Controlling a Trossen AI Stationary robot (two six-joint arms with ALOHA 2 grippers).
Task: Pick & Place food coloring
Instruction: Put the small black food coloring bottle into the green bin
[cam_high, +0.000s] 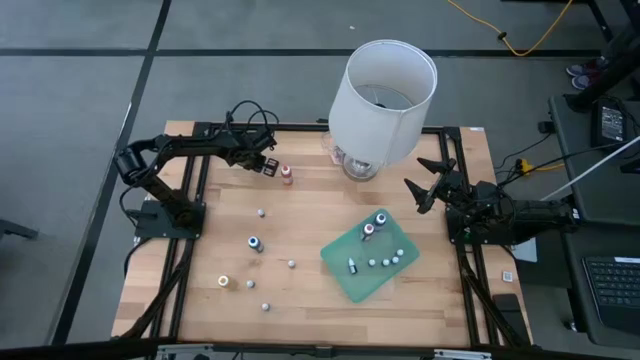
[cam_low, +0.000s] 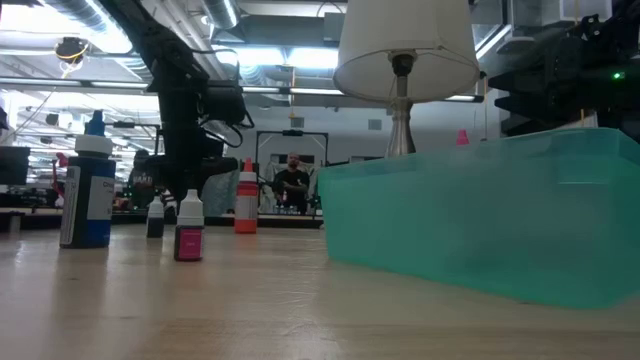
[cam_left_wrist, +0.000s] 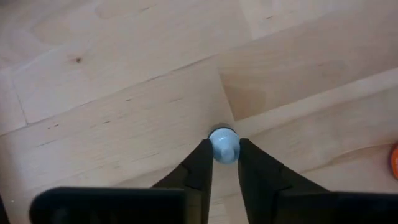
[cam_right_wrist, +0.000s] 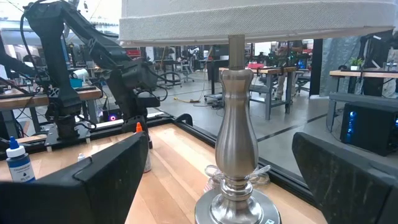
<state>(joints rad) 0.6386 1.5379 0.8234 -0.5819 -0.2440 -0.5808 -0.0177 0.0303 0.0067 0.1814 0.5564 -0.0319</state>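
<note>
Food coloring bottle: tiny, whitish-capped (cam_left_wrist: 223, 145), upright on the light wooden table (cam_left_wrist: 124, 93), far-left corner.
Writing: none readable.
Left gripper (cam_left_wrist: 222, 163): fingers closed against the cap's two sides.
Right gripper (cam_high: 428, 183): spread wide, empty, beside the white-shaded lamp (cam_high: 383, 95).

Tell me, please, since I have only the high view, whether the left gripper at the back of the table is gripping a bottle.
Observer: Yes. In the left wrist view, the left gripper has both fingers pressed against the cap of a white-capped bottle.
Operator: Is that bottle upright?
Observer: It looks so. That view looks straight down on the round cap, with bare table around it.
Operator: And what is the right gripper doing?
Observer: The right gripper holds nothing. Its wrist view shows the fingers wide apart, facing the lamp's metal stem.
</note>
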